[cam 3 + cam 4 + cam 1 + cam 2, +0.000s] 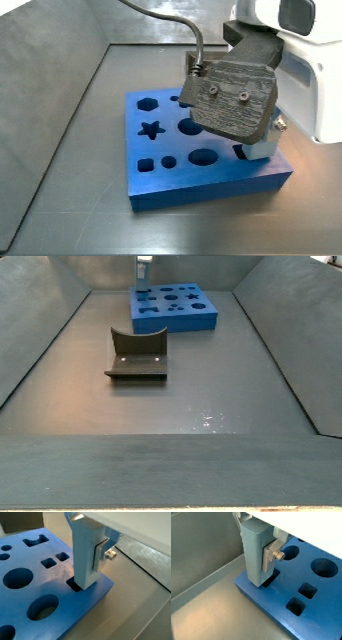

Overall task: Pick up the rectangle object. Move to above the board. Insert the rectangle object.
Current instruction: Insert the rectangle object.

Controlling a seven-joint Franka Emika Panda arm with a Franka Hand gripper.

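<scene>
The rectangle object (pixel 85 554) stands upright in the gripper (pixel 90 554), whose fingers (pixel 100 551) squeeze its sides, with its low end just over a dark slot at the edge of the board (pixel 37 577). Bare grey floor (pixel 201 406) lies beside that edge.

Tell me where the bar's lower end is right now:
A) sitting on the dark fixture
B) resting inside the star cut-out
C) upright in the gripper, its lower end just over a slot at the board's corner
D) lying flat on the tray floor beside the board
C: in both wrist views the rectangle object stands upright, clamped by the gripper, and its lower end is just over a dark rectangular slot near the corner of the board.
</scene>
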